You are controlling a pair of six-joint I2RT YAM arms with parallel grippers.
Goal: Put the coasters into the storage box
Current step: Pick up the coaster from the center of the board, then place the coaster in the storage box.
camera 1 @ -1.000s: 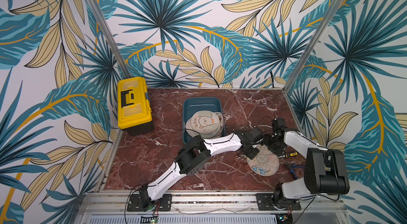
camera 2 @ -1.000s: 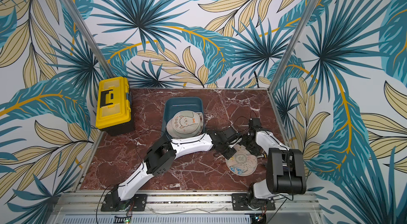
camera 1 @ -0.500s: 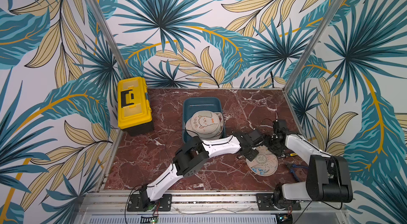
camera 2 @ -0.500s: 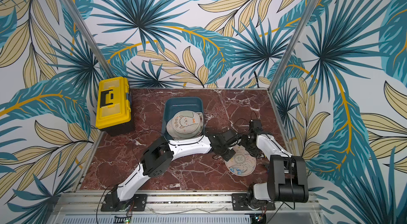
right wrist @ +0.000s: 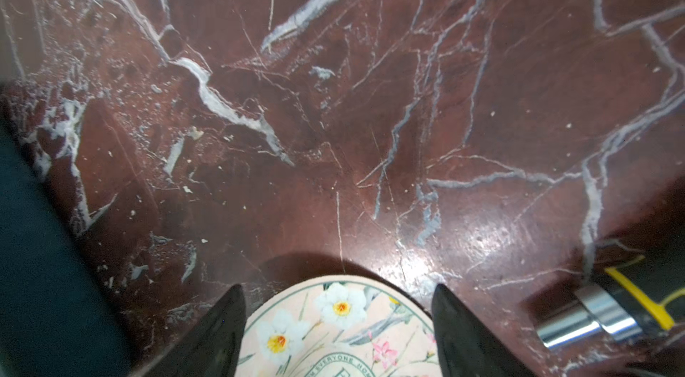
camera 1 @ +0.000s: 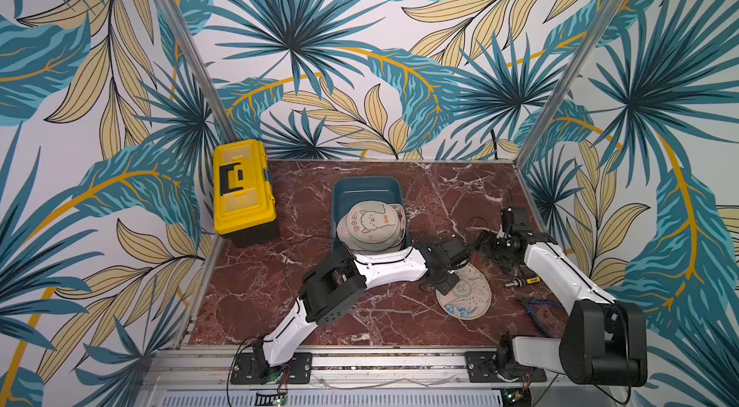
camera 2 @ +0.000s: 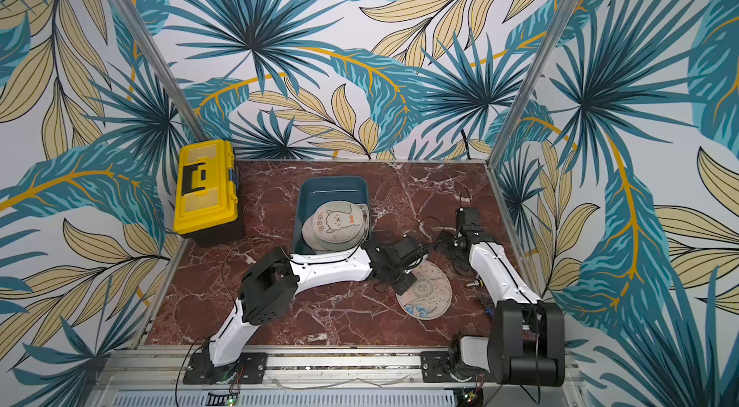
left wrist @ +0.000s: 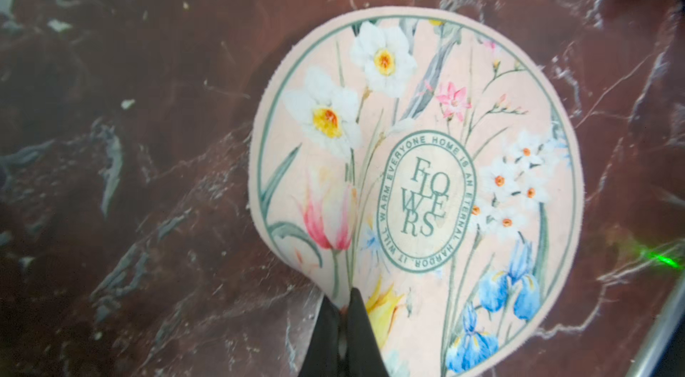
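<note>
Red-brown marble tabletop (camera 1: 248, 289) was bounded by leaf-patterned walls (camera 1: 360, 45). At the centre of both top views, a dark teal rectangular plastic storage box (camera 1: 366, 185) was loaded with a stack of round printed coasters (camera 1: 370, 225), an alpaca print uppermost. Right of centre, a pale pink round floral coaster (left wrist: 426, 190) was found lying on the marble, its rim pinched and curled up by the left gripper (left wrist: 346, 301). The right gripper (right wrist: 338, 288) was held spread, jaws either side of the far rim.

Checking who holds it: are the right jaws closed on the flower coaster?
No, the right gripper has its jaws wide apart, with the flower coaster showing between them.
</note>
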